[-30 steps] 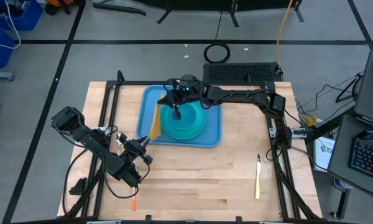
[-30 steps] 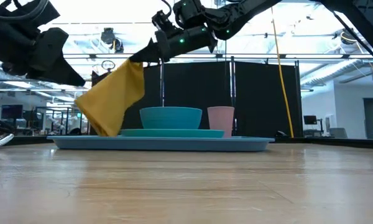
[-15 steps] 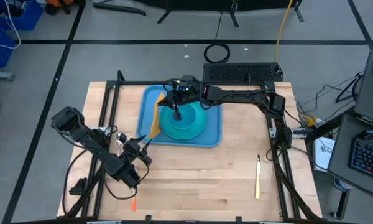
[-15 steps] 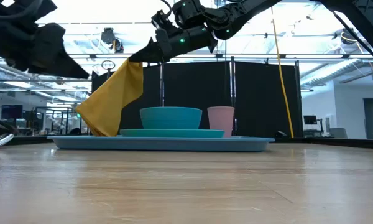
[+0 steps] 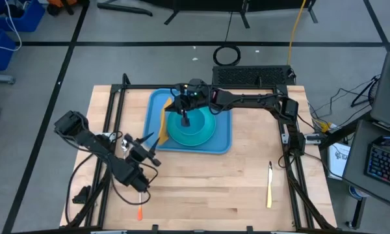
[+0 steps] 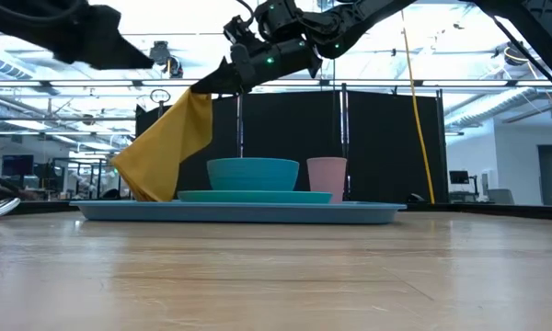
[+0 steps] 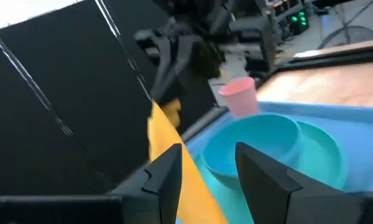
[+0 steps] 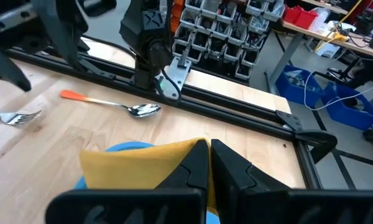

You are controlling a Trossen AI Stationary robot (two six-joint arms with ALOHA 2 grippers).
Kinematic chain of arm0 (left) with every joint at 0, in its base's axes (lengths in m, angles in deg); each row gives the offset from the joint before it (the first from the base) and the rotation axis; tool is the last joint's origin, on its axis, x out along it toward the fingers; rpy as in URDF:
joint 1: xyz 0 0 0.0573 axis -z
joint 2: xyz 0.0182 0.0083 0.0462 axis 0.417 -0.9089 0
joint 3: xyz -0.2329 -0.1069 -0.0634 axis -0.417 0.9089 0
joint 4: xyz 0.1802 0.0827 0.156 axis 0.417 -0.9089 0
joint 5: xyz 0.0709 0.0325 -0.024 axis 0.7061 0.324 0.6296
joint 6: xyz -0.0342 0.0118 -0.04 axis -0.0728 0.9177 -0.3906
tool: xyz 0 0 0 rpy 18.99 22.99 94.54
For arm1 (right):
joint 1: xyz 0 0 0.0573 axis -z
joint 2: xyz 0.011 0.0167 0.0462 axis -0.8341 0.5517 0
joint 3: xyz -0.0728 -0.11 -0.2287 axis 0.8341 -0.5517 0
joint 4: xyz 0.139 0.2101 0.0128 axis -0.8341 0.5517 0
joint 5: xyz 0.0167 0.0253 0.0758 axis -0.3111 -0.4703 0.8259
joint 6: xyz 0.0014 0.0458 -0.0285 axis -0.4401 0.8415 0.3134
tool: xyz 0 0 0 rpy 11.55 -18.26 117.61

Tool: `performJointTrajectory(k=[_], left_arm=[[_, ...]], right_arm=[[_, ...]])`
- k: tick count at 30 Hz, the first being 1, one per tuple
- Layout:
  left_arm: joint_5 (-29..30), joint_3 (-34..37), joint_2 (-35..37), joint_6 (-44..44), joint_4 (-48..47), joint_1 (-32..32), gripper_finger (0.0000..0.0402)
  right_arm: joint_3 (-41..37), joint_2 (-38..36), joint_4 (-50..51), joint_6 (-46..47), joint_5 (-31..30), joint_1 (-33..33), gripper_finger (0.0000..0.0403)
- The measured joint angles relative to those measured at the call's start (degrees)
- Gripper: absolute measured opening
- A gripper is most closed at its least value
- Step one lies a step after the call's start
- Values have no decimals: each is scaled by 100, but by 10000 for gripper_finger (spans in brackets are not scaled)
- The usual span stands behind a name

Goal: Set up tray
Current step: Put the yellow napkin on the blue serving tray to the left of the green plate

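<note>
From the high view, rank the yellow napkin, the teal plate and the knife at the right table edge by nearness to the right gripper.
1. Yellow napkin: held in the right gripper, hanging over the tray's left part.
2. Teal plate: just below the gripper in the picture, on the tray.
3. Knife: far off, near the table's right front.

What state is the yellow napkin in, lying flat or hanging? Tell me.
Hanging. The right gripper jaws pinch the napkin by its top corner, and it drapes down to the tray, beside the teal bowl.
</note>
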Motion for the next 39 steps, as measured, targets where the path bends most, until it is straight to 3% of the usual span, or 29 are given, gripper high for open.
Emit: performJointTrajectory(k=[5,11,18,24,28,39], left_arm=[[198,-128,0,-110,-294,-449,155],[-24,-128,57,-129,-417,-939,155],[164,-132,424,-568,-592,-1168,155],[-111,-124,601,-476,-427,-1435,155],[-189,-124,496,280,7,-1318,162],[41,-124,514,353,206,-570,203]], right_arm=[[0,0,19,-43,0,-68,0],[0,0,60,-160,0,-131,0],[0,0,104,-192,2,-185,0],[0,0,81,-317,6,-319,0],[0,0,63,-357,9,-357,0],[0,0,60,-349,4,-349,0]])
